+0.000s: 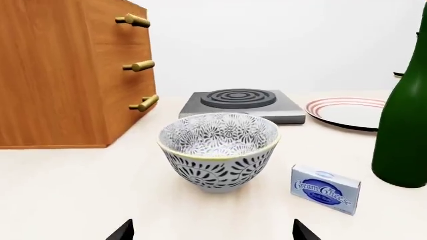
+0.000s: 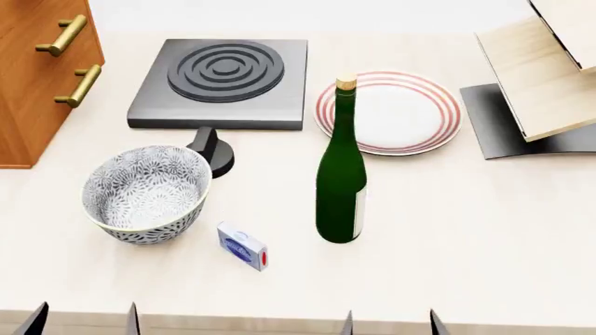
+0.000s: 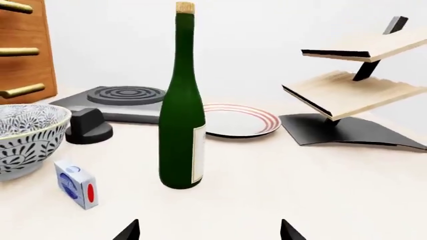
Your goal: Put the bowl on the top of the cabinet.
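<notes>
The bowl (image 2: 146,193), deep and white with a dense grey-black floral pattern, stands upright on the pale table at the near left; it also fills the middle of the left wrist view (image 1: 219,150). The orange-brown cabinet (image 2: 38,77) with brass bar handles rises at the far left, and its top is out of view. My left gripper (image 2: 86,319) hangs open at the table's near edge, short of the bowl, with nothing between its tips (image 1: 212,231). My right gripper (image 2: 389,323) is open too, near the green bottle, empty (image 3: 209,231).
A tall green bottle (image 2: 341,174) stands right of the bowl, with a small blue cream cheese box (image 2: 242,247) between them. Behind are a grey hotplate (image 2: 223,80) with a black knob (image 2: 212,150), a red-striped plate (image 2: 396,112) and a pale wood rack (image 2: 545,70).
</notes>
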